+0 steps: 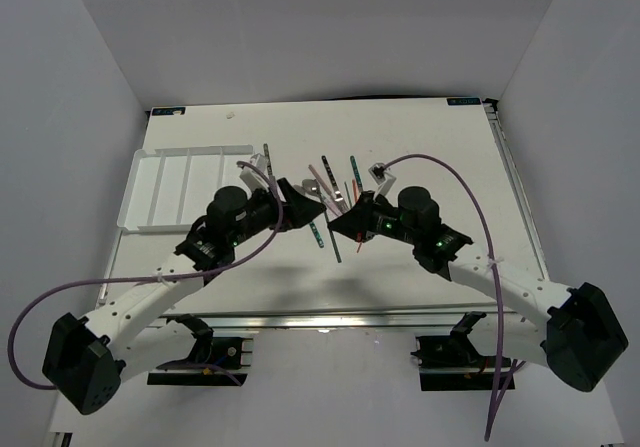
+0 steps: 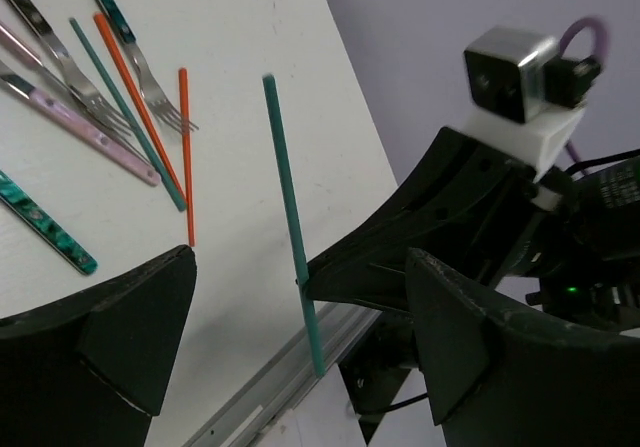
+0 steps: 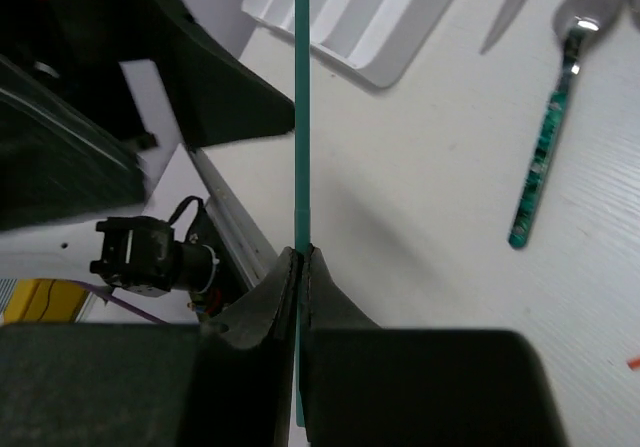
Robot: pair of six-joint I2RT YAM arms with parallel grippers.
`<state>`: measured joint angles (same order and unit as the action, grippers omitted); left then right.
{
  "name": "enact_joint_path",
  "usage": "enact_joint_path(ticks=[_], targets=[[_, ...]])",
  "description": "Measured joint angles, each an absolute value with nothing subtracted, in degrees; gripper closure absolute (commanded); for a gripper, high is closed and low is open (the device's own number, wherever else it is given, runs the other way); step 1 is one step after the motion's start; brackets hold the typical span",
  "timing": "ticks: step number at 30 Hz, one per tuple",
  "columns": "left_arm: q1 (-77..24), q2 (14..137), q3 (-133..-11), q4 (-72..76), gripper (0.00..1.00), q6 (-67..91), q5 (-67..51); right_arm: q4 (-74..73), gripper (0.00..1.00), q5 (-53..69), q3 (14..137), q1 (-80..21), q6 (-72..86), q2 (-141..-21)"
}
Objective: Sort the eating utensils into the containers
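My right gripper point(image 3: 302, 257) is shut on a green chopstick point(image 3: 302, 87) and holds it above the table; it also shows in the top view point(image 1: 335, 247). My left gripper point(image 2: 300, 262) is open and empty and faces the right gripper point(image 1: 340, 227). In the left wrist view the held chopstick point(image 2: 288, 207) stands between the left fingers point(image 2: 130, 337) without touching them. The white divided tray point(image 1: 180, 182) lies at the back left, and its corner shows in the right wrist view point(image 3: 350, 7). More utensils point(image 1: 335, 182) lie scattered at mid-table.
On the table lie red chopsticks point(image 2: 186, 157), another green chopstick point(image 2: 125, 117), forks point(image 2: 160, 97), a pink-handled utensil point(image 2: 90, 127) and a teal handle point(image 2: 45, 222). A teal-handled spoon point(image 3: 545, 157) lies to the left of the held chopstick. The table's metal front edge point(image 2: 270, 377) is close below.
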<state>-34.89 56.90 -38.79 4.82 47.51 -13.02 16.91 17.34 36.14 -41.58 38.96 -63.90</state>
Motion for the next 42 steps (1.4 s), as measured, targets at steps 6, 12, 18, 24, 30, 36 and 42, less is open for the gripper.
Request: enact_joint_path(ticks=[6, 12, 18, 24, 30, 36, 42], targets=[[-38.79, 62.3, -39.18, 5.78, 0.39, 47.64, -9.5, 18.74, 1.0, 18.41, 40.51, -44.71, 38.98, -67.55], [-39.4, 65.04, -42.33, 3.16, 1.0, 46.3, -6.02, 19.66, 0.6, 17.61, 41.19, -45.78, 39.64, -70.02], [-36.51, 72.01, -56.77, -14.17, 1.0, 38.7, 8.8, 12.23, 0.17, 9.63, 42.63, -44.53, 40.58, -68.31], [-23.99, 91.48, -77.84, -30.63, 1.0, 26.41, 21.58, 2.61, 0.16, 1.23, 42.85, -40.47, 40.4, -63.72], [-20.45, 112.57, -94.72, -41.69, 1.0, 16.38, 29.43, -3.14, 0.13, -0.78, 42.85, -40.14, 38.28, -59.7], [-18.39, 121.03, -100.2, -46.54, 1.0, 11.77, 32.77, -6.24, 0.11, -1.48, 42.41, -40.07, 35.73, -56.4], [-16.69, 121.62, -100.03, -47.53, 0.56, 10.04, 35.42, -7.22, 0.11, -1.56, 42.3, -39.86, 34.09, -56.75]])
